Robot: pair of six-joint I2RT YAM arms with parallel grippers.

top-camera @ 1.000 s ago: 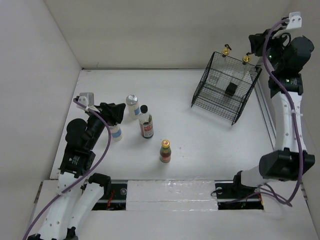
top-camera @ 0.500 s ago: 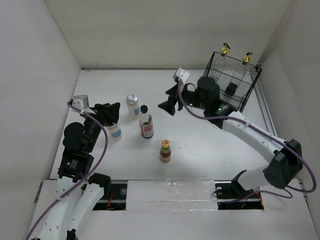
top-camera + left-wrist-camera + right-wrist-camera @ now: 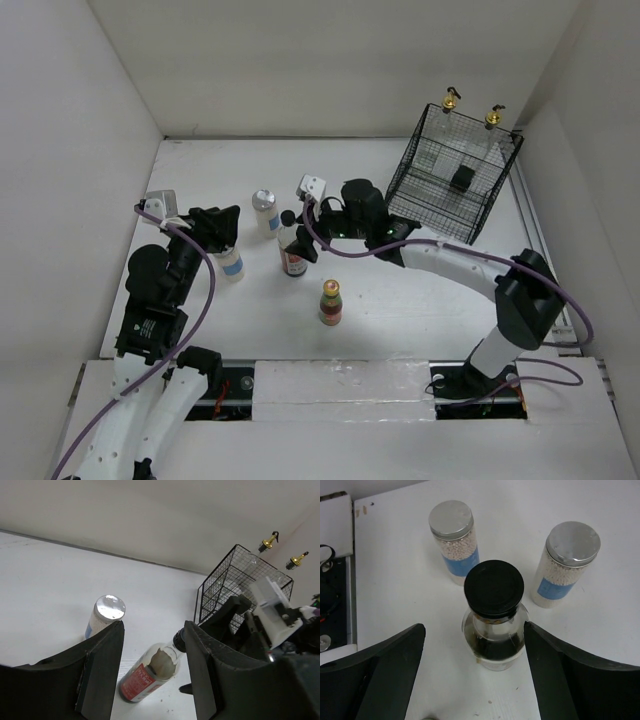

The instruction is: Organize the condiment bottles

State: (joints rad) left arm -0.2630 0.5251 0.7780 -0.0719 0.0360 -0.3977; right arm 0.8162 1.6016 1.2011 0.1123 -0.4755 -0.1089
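A dark, black-capped, red-labelled bottle (image 3: 293, 255) (image 3: 494, 615) stands mid-table. My right gripper (image 3: 303, 232) (image 3: 474, 630) is open, one jaw on each side of that bottle, apart from the glass. Two white silver-lidded bottles (image 3: 264, 211) (image 3: 232, 264) stand just left of it, and the right wrist view shows both (image 3: 566, 562) (image 3: 454, 540). My left gripper (image 3: 228, 222) (image 3: 153, 627) hovers over the nearer white one, jaws apart, nothing between them. A small yellow-capped bottle (image 3: 330, 302) stands nearer the front. Two clear bottles with gold pourers (image 3: 451, 100) (image 3: 492, 117) stand in the basket.
The black wire basket (image 3: 450, 175) (image 3: 220, 595) sits tilted at the back right, by the wall. White walls close the table on the left, back and right. The arms' base rail (image 3: 330, 385) runs along the near edge.
My right arm swung from above the basket across and down to the dark bottle, and its jaws opened. The left arm barely moved. No bottle shifted.
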